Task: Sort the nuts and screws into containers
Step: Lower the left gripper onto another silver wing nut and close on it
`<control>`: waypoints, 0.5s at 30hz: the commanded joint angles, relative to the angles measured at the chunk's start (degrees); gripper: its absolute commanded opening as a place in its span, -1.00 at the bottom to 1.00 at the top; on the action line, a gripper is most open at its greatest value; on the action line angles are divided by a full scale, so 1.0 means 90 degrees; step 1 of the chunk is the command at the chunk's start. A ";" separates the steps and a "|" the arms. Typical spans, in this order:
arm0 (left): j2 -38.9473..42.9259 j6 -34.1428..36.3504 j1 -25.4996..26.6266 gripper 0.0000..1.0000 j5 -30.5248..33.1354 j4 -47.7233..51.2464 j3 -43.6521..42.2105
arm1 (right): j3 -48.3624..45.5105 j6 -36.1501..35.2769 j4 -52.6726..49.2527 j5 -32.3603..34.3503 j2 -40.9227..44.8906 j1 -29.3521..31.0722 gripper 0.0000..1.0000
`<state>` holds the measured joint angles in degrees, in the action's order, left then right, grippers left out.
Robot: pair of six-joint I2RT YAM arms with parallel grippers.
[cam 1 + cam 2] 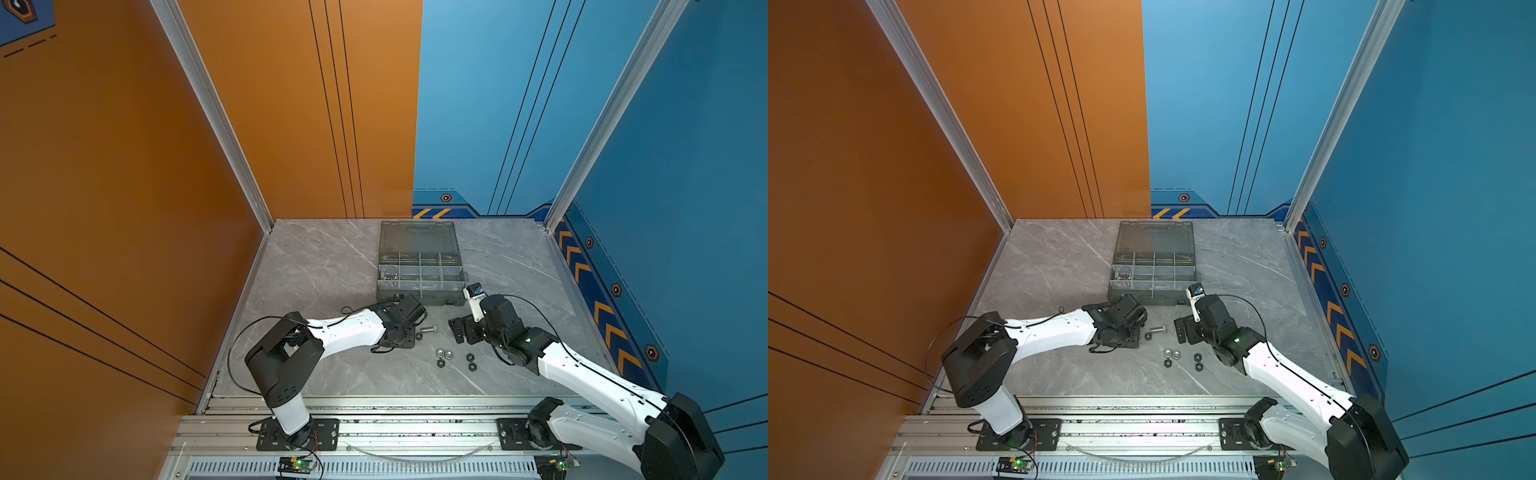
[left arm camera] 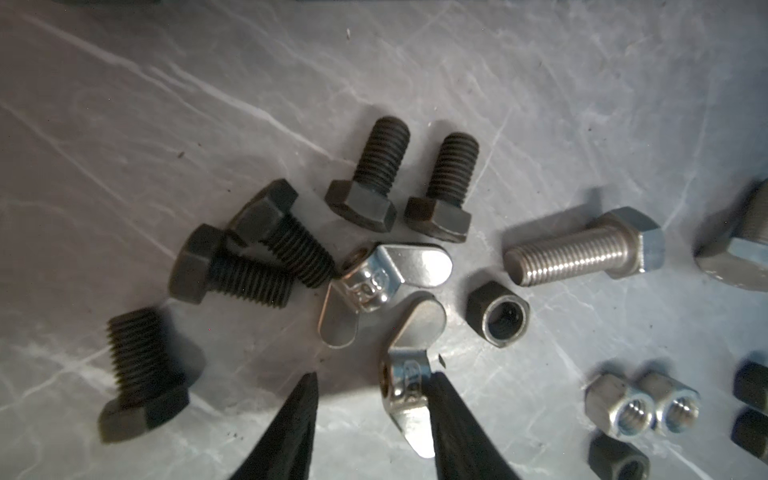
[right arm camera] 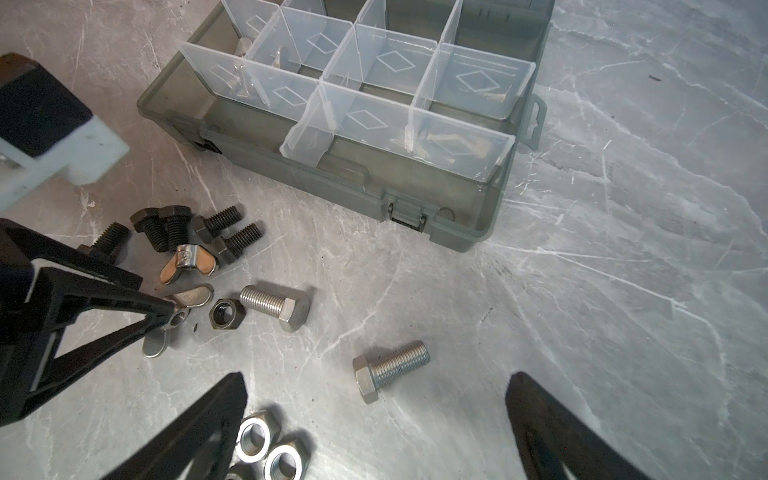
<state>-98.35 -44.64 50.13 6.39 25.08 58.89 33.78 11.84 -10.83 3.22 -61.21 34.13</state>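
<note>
Left hand [image 2: 370, 376] half-spread astride a silver wing nut [image 2: 405, 390] on the bench [image 2: 166, 104], one finger [image 2: 451, 415] touching it, right hand [image 3: 378, 378] spread wide, empty (a silver bolt [image 3: 392, 365] just ahead), black bolts [image 2: 249, 257] nearby, organiser case [image 3: 353, 187] with lid [image 1: 417, 239] up, few silver bits [image 1: 390, 277] in its left-end compartments [image 3: 212, 68].

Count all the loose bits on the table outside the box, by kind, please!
Black bolts: 5
Silver bolts: 2
Wing nuts: 2
Silver hex nuts: 2
Black hex nuts: 4
Total: 15
</note>
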 commanded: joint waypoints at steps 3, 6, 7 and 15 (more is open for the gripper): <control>-0.0289 0.0007 0.0150 -0.09 -0.0078 0.0187 0.0354 | -0.0139 0.0007 0.0114 -0.0016 0.0009 -0.0002 0.99; -0.0427 0.0011 0.0173 -0.09 -0.0064 0.0191 0.0436 | -0.0150 0.0008 0.0101 -0.0007 0.0033 -0.0003 0.99; -0.0465 0.0019 0.0185 -0.09 -0.0075 0.0200 0.0452 | -0.0158 0.0000 0.0100 0.0003 0.0035 -0.0012 0.99; -0.0567 0.0007 0.0202 -0.10 -0.0057 0.0306 0.0471 | -0.0189 -0.0006 0.0109 0.0004 0.0062 -0.0008 0.99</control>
<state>-102.78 -44.64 51.44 6.00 25.39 62.28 32.88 11.84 -10.70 3.22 -61.21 34.13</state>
